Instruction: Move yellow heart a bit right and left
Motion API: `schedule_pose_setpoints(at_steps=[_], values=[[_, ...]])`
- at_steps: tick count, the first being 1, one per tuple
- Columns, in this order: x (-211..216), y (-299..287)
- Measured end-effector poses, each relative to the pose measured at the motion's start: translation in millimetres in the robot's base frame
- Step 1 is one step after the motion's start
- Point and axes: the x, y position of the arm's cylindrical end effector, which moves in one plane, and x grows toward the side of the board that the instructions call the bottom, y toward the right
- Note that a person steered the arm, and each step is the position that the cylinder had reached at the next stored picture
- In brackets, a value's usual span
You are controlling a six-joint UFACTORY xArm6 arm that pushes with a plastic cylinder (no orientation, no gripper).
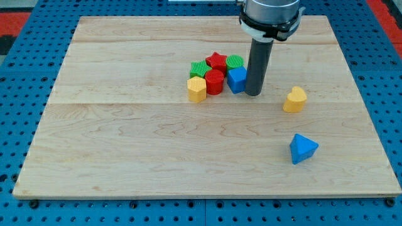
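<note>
End effector: a jawless rod, holding nothing, my tip (252, 94) on the tabletop (125, 157), touching the blue block (236, 80); yellow heart (294, 100) well apart, rightward.

- The arm's upper body (271, 16) is cut off by the view's top edge; only its grey collar and the dark rod (258, 66) show.
- The rod hides little of the blue block (236, 80), so that block's cube shape can be made out.
- The red star (217, 60) sits between the two green blocks (200, 68) (235, 61) on the cluster's far side; their shapes are clear.
- The red block (214, 81) in the cluster's middle is partly masked by its neighbours.
- Whether my tip (253, 94) touches the blue block cannot be told.
</note>
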Motion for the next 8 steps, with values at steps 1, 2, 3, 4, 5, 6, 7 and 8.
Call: schedule_pose_setpoints(at_steps=[1,2,3,4,5,6,7,8], values=[[21,9],[13,22],[19,52],[65,59],[44,61],[-6,61],[7,122],[36,128]])
